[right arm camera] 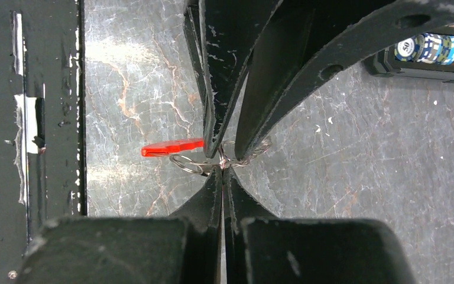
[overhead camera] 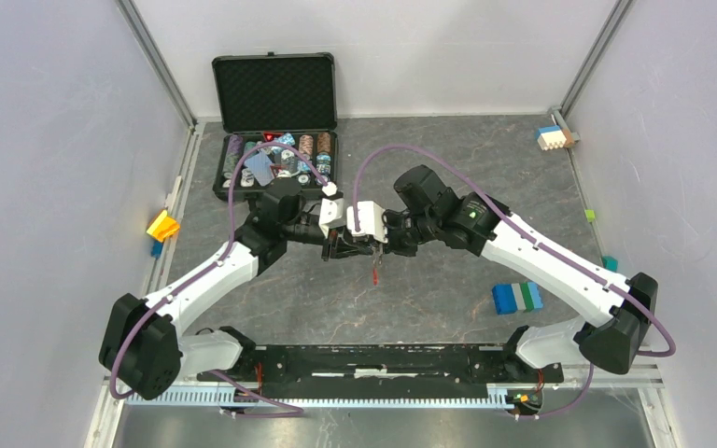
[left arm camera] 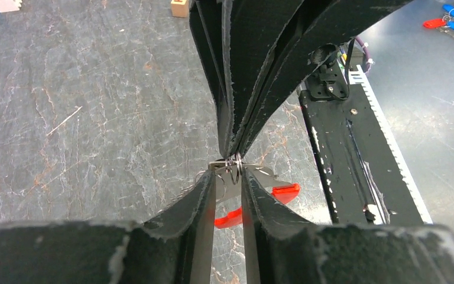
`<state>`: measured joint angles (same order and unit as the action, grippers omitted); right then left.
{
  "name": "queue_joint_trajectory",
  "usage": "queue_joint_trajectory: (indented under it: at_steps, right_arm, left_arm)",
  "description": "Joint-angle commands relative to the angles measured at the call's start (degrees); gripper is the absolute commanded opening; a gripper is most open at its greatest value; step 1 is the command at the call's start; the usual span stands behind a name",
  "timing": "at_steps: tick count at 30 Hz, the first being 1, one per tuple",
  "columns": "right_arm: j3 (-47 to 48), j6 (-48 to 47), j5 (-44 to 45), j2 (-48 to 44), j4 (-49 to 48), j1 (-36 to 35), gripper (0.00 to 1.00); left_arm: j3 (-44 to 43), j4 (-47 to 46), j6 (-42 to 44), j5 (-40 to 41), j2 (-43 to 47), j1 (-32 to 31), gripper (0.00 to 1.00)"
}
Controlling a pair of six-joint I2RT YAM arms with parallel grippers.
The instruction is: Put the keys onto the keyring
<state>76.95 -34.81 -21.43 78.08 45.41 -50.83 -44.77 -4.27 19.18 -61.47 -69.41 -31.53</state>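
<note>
Both grippers meet tip to tip above the middle of the table. My right gripper (right arm camera: 222, 171) is shut on the thin silver ring of the keyring (right arm camera: 189, 164). The keyring's red tag (right arm camera: 171, 148) juts out to the left, and in the top view it hangs below the tips (overhead camera: 374, 271). My left gripper (left arm camera: 227, 176) faces it, jaws a narrow gap apart, straddling the ring (left arm camera: 234, 167). A flat silver metal piece (left arm camera: 263, 176), perhaps a key blade, lies just behind the left fingertips. No black key head shows. The grippers are close together in the top view, left (overhead camera: 359, 248) and right (overhead camera: 381, 245).
An open black case (overhead camera: 275, 154) of poker chips stands at the back left. Blue, green and white blocks (overhead camera: 517, 297) lie right of centre. A yellow block (overhead camera: 162, 225) sits at the left wall, another block (overhead camera: 555, 137) at the back right. The black base rail (overhead camera: 383, 359) runs along the near edge.
</note>
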Motion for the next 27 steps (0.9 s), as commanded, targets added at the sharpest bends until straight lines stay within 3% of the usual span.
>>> queue_joint_trajectory:
  at_steps: [1,10,27]
  right_arm:
    - [2.9,0.2,1.6,0.6,-0.5,-0.9,0.0]
    - [2.6,0.5,1.9,1.2,-0.3,-1.3,0.0]
    - [-2.7,0.5,-1.6,-3.4,-5.0,1.0,0.0]
  left_arm:
    - [-1.5,-0.1,1.4,0.9,1.6,-0.2,0.28]
    - [-0.6,-6.4,-4.9,0.3,1.8,-0.2,0.29]
    - [6.8,-21.3,-10.7,-1.5,3.4,1.8,0.43]
